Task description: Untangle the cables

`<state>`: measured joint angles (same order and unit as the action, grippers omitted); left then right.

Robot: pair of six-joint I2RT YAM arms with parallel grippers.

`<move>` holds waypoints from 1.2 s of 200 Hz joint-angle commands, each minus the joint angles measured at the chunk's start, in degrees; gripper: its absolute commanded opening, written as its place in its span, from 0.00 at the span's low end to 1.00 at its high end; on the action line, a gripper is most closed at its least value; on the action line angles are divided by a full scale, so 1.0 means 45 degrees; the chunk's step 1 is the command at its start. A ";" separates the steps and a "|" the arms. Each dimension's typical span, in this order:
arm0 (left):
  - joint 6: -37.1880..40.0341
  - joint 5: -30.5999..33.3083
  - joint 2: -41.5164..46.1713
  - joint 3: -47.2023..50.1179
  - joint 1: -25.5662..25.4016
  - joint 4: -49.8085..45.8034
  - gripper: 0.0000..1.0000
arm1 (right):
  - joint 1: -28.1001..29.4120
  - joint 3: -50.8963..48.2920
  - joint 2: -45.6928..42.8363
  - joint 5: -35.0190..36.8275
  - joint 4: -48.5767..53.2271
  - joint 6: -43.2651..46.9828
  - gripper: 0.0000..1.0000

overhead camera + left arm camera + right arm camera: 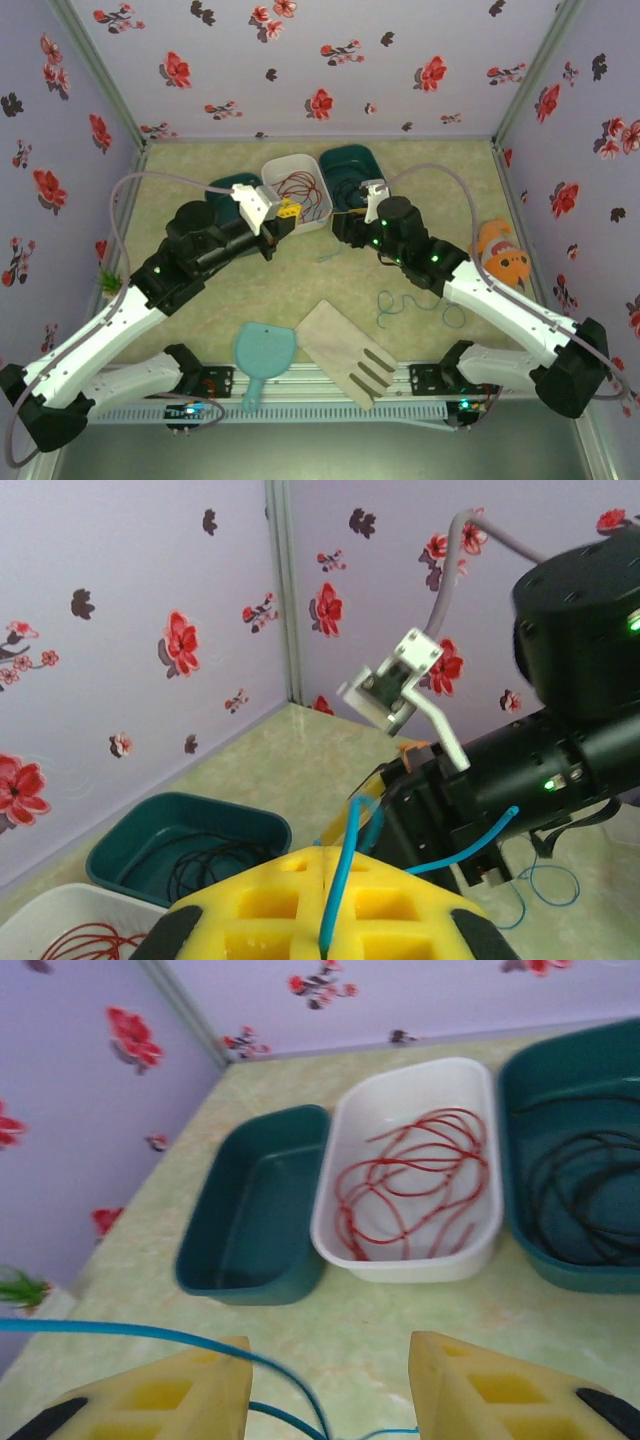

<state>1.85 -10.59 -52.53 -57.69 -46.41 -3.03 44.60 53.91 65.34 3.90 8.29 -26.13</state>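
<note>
A thin teal-blue wire (pixel 344 865) is clamped in the closed left gripper (pixel 325 900) and is trailed through the half-open right gripper (pixel 328 1352) at three o'clock of it.

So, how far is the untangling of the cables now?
Done: the red cable lies alone in the white bin, and the black cable in the teal bin beside it. In hand: the left gripper is shut on the blue cable, which also passes through the open right gripper. Left: the other teal bin is empty, so the blue cable probably goes there.
</note>
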 commanded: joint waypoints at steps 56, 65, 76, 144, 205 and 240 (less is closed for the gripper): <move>0.0017 0.0518 0.1316 -0.0031 0.0435 0.0198 0.00 | -0.0019 0.0741 0.0666 0.3798 0.2573 -0.1105 0.39; 0.0076 0.0744 0.1397 -0.0050 0.0466 0.0095 0.00 | -0.0071 0.0687 0.0642 0.3796 0.2609 -0.1162 0.37; 0.0150 0.1173 0.1463 -0.0122 0.0495 -0.0089 0.00 | -0.0149 0.0636 0.0627 0.3805 0.2705 -0.1227 0.36; -0.0151 0.5254 0.1786 -0.1339 0.1637 -0.1172 0.00 | -0.1151 -0.0111 0.0539 0.3469 0.3387 -0.2130 0.35; -0.0742 0.6222 0.1523 -0.2555 0.3460 -0.1513 0.00 | -0.1669 -0.0228 0.0562 0.2584 0.3722 -0.2119 0.42; -0.0742 0.6435 0.0502 -0.3408 0.4427 -0.2052 0.00 | -0.1669 0.0413 0.0575 0.2138 0.4271 -0.1612 0.56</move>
<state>-0.32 16.08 -47.31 -70.17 -29.58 -9.91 37.39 53.10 68.16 15.40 24.77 -34.87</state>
